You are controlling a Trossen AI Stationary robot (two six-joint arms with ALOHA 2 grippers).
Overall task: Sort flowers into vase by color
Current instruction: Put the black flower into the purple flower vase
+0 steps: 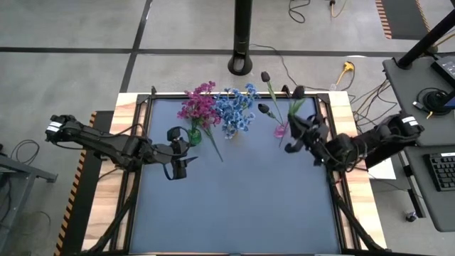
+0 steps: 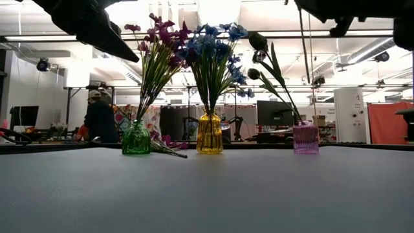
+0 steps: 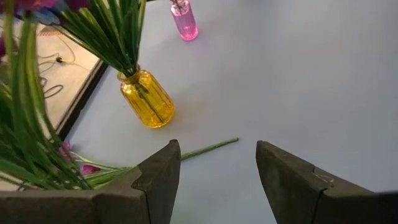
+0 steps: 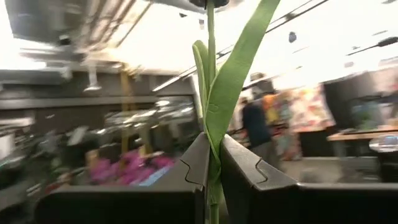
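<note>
Right gripper (image 4: pixel 213 168) jaws clamped on purple tulip stem (image 4: pixel 211 81), left gripper (image 3: pixel 217 177) jaws open above loose pink sprig (image 3: pixel 208 148), no legible writing

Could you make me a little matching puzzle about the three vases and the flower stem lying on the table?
Things:
1. green vase
2. yellow vase
3. pink vase
4. loose stem

What fits:
A. holds blue flowers
B. lies flat on the table
C. holds magenta flowers
D. holds dark tulip buds

Pairs: 1-C, 2-A, 3-D, 4-B
</note>
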